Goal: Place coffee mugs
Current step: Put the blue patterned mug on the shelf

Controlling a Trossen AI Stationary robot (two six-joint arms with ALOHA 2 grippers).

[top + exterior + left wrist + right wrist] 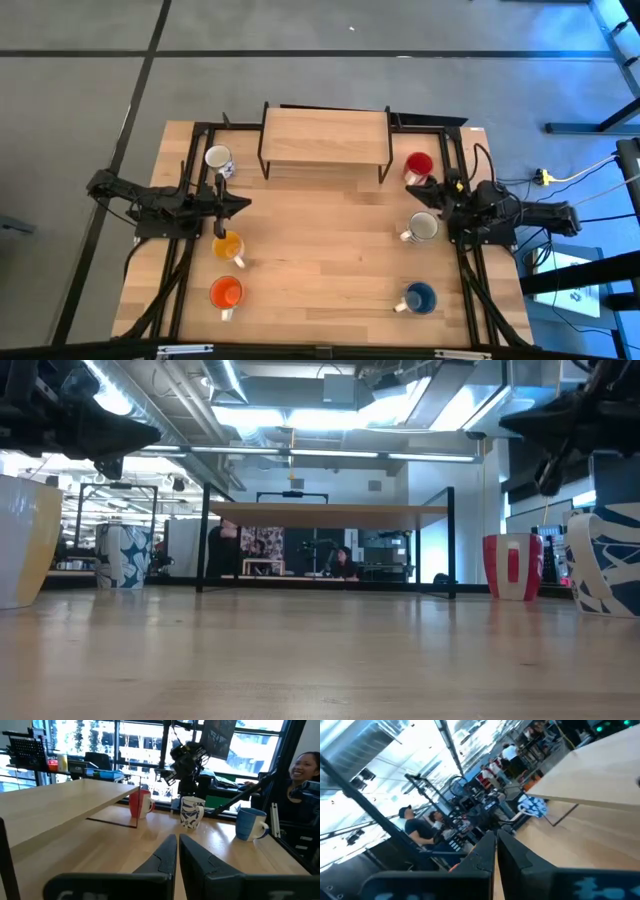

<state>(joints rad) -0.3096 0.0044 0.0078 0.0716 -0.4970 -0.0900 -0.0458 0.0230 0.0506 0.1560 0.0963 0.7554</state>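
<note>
6 mugs on the wooden surface, 3 per side, all upright and apart from each other. Left column, far to near: white printed mug just beside the left end of the wooden shelf, yellow-orange mug, orange mug. Right column: red mug by the shelf's right end, second white printed mug, blue mug. Shelf stands on black legs at the far middle of the surface, top bare. Left pincer hangs over the surface between the white printed mug and the yellow-orange mug, touching neither; left wrist view shows its fingers nearly together with only a thin slit, nothing held. Right pincer sits between the red mug and the second white printed mug, no contact visible; its fingers also nearly closed, empty. In the left wrist view a person sits beyond the surface edge, past the blue mug.
</note>
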